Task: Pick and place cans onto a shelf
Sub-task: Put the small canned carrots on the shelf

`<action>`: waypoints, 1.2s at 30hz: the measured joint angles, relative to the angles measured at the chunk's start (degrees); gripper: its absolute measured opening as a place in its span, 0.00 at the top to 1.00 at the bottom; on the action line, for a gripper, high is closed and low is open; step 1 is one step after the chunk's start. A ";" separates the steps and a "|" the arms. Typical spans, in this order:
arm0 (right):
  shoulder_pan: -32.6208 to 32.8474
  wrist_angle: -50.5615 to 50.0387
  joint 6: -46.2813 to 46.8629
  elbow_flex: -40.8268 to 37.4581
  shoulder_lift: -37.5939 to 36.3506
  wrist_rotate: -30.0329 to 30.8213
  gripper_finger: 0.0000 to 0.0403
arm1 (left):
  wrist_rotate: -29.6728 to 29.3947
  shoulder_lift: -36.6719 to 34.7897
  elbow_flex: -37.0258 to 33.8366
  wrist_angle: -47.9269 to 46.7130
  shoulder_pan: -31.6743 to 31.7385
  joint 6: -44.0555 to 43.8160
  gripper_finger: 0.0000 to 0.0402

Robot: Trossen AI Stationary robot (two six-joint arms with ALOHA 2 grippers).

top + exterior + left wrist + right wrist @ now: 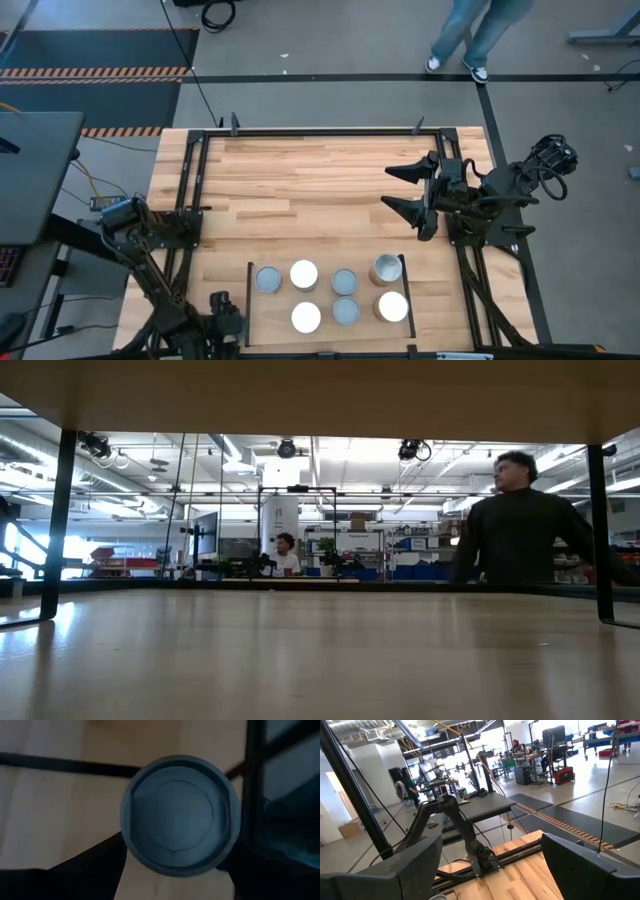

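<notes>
On the near edge of the table [320, 170], seen from above, sits the shelf [325, 325], a light-wood panel between thin black rails, holding seven cans in two rows. Back row, left to right: grey-topped can [268, 279], white-topped can [304, 274], second grey-topped can [345, 281], tilted can [387, 268] with tan side showing. Front row: a white top [306, 317], a grey top [346, 312], a white top with brown sides [393, 306]. Left gripper [224, 318] is low at the shelf's left rail, just beside the leftmost grey can; its wrist camera looks straight down on a grey-blue can top [180, 815] framed by its dark fingers [85, 870]; whether they touch the can, cannot tell. Right gripper [408, 192] hovers over bare tabletop behind the shelf, fingers spread wide apart, holding nothing. Across the room, level view: a person in a dark top [520, 530] stands behind the table.
</notes>
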 joint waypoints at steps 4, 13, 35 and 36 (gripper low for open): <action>0.00 0.57 0.14 0.00 0.00 0.00 0.14 | -4.70 0.00 -1.45 1.17 -0.31 -1.80 0.21; 0.00 5.72 4.68 0.02 0.17 0.00 0.14 | -13.84 -0.02 -2.54 6.16 0.50 1.59 0.21; 0.17 5.46 8.75 0.02 0.17 -3.25 0.14 | -10.52 -0.50 -2.61 1.97 -3.54 -0.20 0.37; 0.17 5.31 8.73 0.02 0.17 -3.77 0.14 | -9.85 -1.20 -2.61 0.94 -3.98 -0.20 0.37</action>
